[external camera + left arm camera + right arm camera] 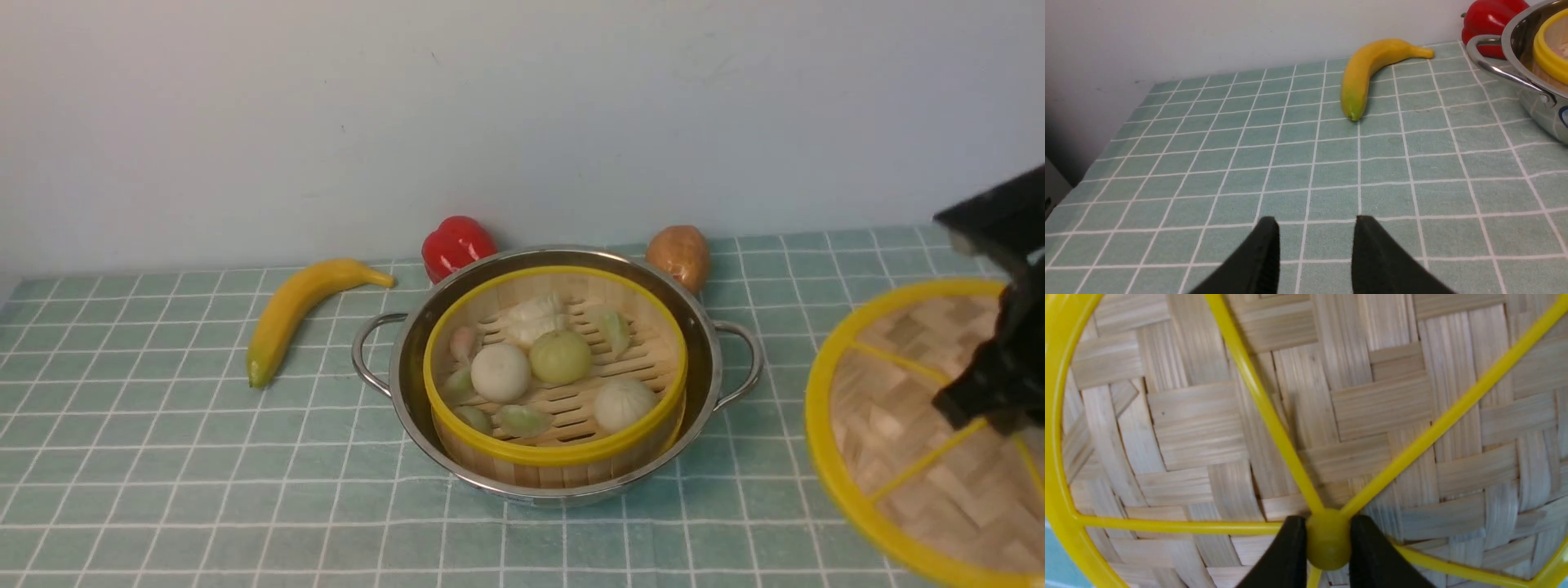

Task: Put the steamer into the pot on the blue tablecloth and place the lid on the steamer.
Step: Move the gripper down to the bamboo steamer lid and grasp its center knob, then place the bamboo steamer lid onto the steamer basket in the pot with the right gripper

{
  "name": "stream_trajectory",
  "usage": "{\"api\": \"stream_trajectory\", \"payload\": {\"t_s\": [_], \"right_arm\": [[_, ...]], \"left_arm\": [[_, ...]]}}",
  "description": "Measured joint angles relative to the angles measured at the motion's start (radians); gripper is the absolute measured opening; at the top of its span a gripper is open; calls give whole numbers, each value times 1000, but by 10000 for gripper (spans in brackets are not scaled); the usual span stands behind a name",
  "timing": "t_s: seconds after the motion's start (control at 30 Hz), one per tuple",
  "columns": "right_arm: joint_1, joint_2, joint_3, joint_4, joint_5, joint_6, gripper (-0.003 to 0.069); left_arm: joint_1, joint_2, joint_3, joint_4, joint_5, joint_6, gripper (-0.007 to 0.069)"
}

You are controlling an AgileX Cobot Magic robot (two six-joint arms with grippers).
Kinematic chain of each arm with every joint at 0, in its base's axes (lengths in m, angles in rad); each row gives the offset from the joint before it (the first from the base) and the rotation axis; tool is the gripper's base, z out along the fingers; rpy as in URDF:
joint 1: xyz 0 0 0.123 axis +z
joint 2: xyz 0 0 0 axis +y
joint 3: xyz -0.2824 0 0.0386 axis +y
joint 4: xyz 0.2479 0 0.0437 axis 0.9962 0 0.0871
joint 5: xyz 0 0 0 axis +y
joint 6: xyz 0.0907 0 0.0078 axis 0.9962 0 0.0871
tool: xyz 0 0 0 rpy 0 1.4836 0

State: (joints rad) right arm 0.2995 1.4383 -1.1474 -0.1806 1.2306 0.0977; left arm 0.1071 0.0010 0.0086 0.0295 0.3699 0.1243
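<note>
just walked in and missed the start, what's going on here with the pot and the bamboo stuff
The steamer, loaded with buns and dumplings, sits inside the pot on the blue tablecloth. The right gripper is clamped on the small yellow knob of the lid, which is off to the pot's right and not yet on the steamer. The left gripper is open and empty above bare cloth, on the banana side of the pot.

Shiny steel pot (411, 353), matt plastic-rimmed bamboo steamer (522, 472), woven bamboo lid (1200, 428), glossy plastic knob (1327, 539) between the jaws, matt tablecloth (163, 457)
</note>
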Motion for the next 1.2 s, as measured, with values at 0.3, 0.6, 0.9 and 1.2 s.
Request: {"api": "stream_trajectory", "payload": {"t_s": [0.3, 0.6, 0.9, 1.2], "right_arm": [[61, 93, -302, 229, 3, -246, 148], [265, 373, -636, 248, 0, -404, 148], [301, 598, -834, 227, 2, -446, 148], [301, 623, -848, 224, 6, -426, 148]], "left_arm": [[0, 0, 0, 0, 0, 0, 243], [0, 0, 0, 0, 0, 0, 243], [0, 0, 0, 0, 0, 0, 243], [0, 0, 0, 0, 0, 0, 243]]}}
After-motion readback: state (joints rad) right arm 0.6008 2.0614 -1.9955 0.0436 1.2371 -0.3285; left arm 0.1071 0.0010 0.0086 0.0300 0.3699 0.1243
